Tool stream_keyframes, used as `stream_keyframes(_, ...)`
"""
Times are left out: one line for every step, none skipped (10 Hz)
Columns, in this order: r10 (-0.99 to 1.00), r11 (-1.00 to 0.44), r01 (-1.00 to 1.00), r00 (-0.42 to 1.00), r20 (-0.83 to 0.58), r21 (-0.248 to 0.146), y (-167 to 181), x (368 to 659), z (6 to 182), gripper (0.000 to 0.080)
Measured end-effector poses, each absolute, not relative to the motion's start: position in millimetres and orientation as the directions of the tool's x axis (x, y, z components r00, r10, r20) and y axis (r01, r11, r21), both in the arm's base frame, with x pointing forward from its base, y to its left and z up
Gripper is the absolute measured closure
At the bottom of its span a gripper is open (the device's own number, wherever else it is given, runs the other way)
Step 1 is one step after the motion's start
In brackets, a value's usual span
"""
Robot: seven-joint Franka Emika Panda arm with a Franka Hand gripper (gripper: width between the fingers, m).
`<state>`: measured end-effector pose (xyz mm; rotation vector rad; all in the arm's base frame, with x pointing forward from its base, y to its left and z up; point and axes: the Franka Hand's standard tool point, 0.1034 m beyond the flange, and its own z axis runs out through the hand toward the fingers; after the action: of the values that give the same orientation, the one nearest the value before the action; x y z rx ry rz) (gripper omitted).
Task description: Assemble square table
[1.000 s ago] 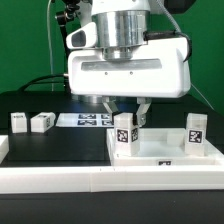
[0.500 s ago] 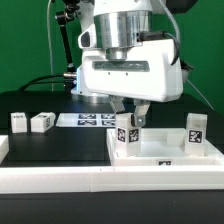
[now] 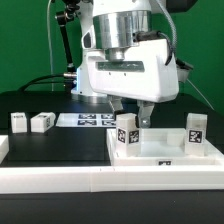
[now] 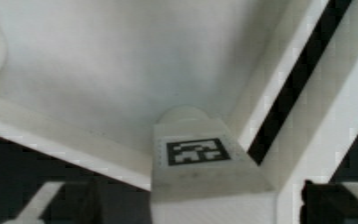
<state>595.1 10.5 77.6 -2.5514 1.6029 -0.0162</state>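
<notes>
The white square table top (image 3: 160, 160) lies at the exterior view's right, behind the front rail. Two white tagged legs stand upright on it: one (image 3: 125, 132) at its near left corner, another (image 3: 195, 131) at its right. My gripper (image 3: 131, 112) hangs just above the left leg, open, its fingers apart on either side of the leg's top. In the wrist view that leg (image 4: 199, 152) shows its tag between my dark fingers (image 4: 44, 203), with gaps on both sides, over the table top (image 4: 123, 70). Two more legs (image 3: 18, 122) (image 3: 42, 122) lie loose at the left.
The marker board (image 3: 90, 120) lies flat on the black table to the right of the loose legs. A long white rail (image 3: 60, 178) runs along the front edge. A small white block (image 3: 3, 147) sits at the far left.
My gripper has turned in place. The upright leg under it has stayed in place.
</notes>
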Motion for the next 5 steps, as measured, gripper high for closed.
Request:
stream_keyframes(-0.866,-0.490,-0.863,0.498,-0.044,-0.125,9.9,596.4,78.0,0.0171)
stream_keyframes(-0.805,-0.585,-0.801,0.593,-0.027,-0.130,10.3,596.9,78.1,0.0171)
stream_keyframes(-0.743,-0.663,-0.736,0.670,-0.006,-0.138,10.1,598.6,78.2,0.0156)
stream_keyframes(-0.716,-0.691,-0.710,0.698,-0.001,-0.138,10.0,598.6,78.0,0.0156)
stream_keyframes(-0.663,-0.743,-0.656,0.749,0.010,-0.137,9.9,598.5,77.9,0.0151)
